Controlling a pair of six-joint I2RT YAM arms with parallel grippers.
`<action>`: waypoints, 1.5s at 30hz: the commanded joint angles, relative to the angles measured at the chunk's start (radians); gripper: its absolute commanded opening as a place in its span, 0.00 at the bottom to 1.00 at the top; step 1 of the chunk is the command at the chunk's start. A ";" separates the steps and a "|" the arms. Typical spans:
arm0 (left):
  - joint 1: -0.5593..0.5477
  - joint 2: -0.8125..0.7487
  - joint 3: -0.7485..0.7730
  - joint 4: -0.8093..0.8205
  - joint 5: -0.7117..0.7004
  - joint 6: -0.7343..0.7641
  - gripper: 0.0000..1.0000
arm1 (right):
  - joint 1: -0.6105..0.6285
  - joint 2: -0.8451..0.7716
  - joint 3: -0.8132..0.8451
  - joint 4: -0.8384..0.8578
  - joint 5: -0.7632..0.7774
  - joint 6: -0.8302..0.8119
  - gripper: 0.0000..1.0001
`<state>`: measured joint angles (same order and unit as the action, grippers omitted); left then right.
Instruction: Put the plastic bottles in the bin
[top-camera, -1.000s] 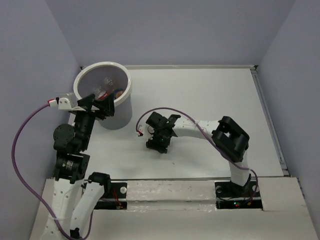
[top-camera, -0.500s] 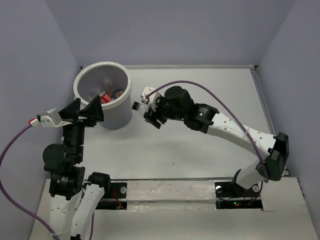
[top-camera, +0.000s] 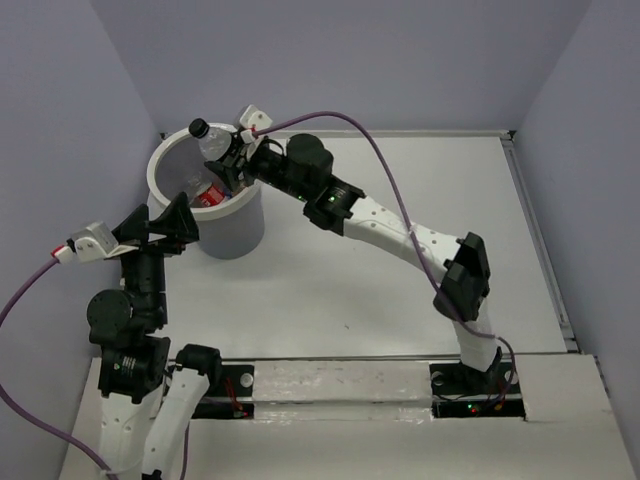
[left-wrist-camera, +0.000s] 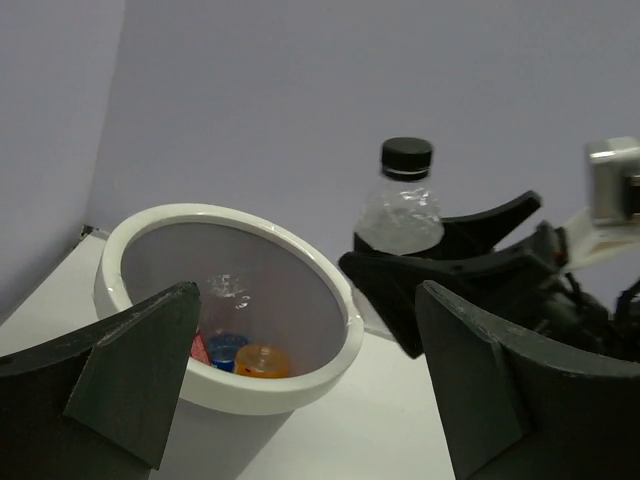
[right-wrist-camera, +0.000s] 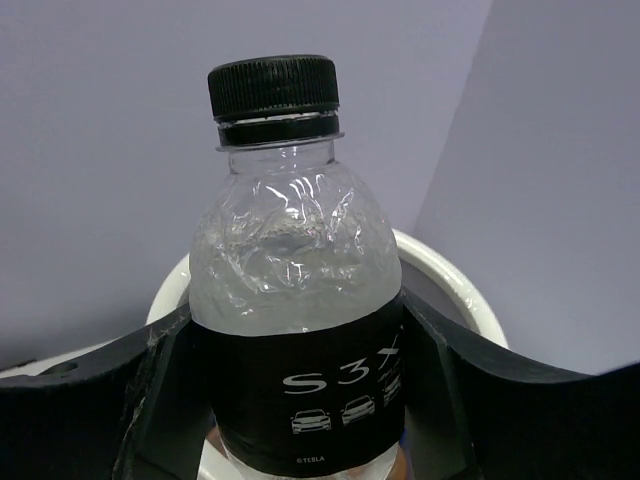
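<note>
Your left gripper (left-wrist-camera: 307, 295) hung spread wide and empty off the near-left side of the bin (top-camera: 236, 231), much where it had been half a second before. The bin stood in the far-left corner of the table.

The change was on your right arm. It had held the bottle (top-camera: 212, 144) over bare table just right of the bin, and by this moment it had stretched out so that the bottle sat above the far-right part of the bin's mouth. The right gripper (top-camera: 229, 165) was clamped on the black label, one finger on each side.

The fingers hid the bottle's lower body, and the wrist view cut off the label's print at the right. Inside the bin you could make out a blue cap (left-wrist-camera: 228, 350), an orange bottle (left-wrist-camera: 262, 361) and a bit of red (left-wrist-camera: 199, 348), all low behind the rim; what else lay there was hard to tell.

From the left wrist the bottle stood about upright, black cap (right-wrist-camera: 274, 87) up. From above, its long axis leaned with the cap toward the far-left corner.
</note>
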<state>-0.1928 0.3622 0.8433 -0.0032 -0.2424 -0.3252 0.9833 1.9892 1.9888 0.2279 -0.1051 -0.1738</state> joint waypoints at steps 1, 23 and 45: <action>-0.002 -0.023 -0.004 0.026 -0.049 0.021 0.99 | 0.005 0.133 0.209 0.120 0.011 0.036 0.62; -0.031 -0.012 -0.036 0.055 -0.015 0.020 0.99 | 0.005 -0.488 -0.574 0.387 0.469 -0.030 0.92; -0.039 0.032 -0.148 0.184 0.474 -0.121 0.99 | 0.005 -1.718 -1.409 0.048 0.949 0.139 1.00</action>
<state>-0.2283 0.4267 0.7250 0.1238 0.1669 -0.4202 0.9833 0.2504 0.5682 0.3779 0.8162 -0.0448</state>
